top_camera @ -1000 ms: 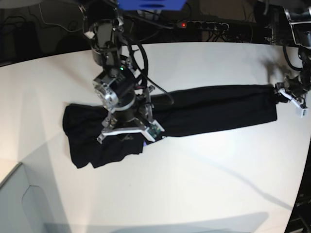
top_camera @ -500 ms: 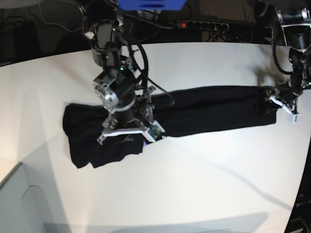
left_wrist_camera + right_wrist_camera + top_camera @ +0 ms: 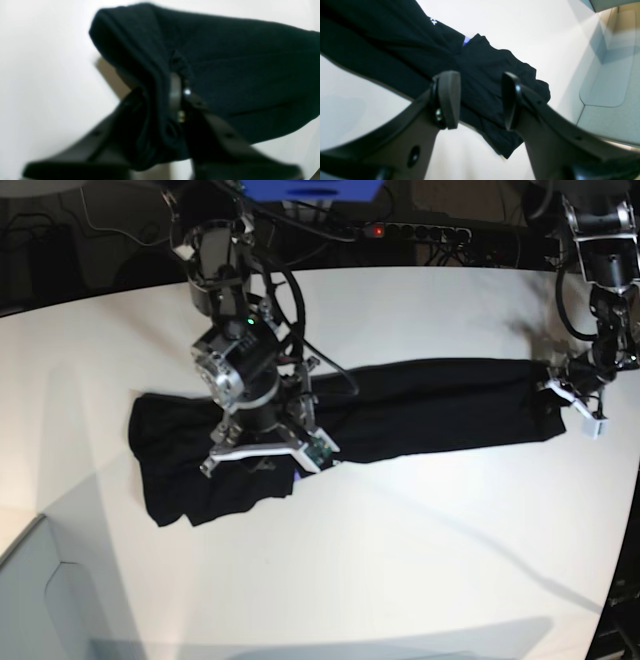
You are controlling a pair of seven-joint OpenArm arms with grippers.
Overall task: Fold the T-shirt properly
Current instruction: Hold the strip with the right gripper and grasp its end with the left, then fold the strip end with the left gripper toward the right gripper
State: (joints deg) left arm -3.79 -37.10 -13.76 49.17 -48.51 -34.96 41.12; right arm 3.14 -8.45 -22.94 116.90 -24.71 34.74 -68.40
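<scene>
Left wrist: left gripper [image 3: 172,100] now clamped on a bunched edge of the T-shirt [image 3: 237,75]; it stood apart a second ago. Fabric fills 12 to 4 o'clock. Right wrist: right gripper [image 3: 480,100] jaws apart, holding nothing, hovering over the shirt's crumpled end at 12 o'clock. Base: shirt lies as a long band across the table [image 3: 400,560], from 9 to 3 o'clock; its 3 o'clock end has pulled inward slightly. Likely the lengthwise fold-over starts next.

The black T-shirt [image 3: 400,410] lies in a long band (bunched at one end).
</scene>
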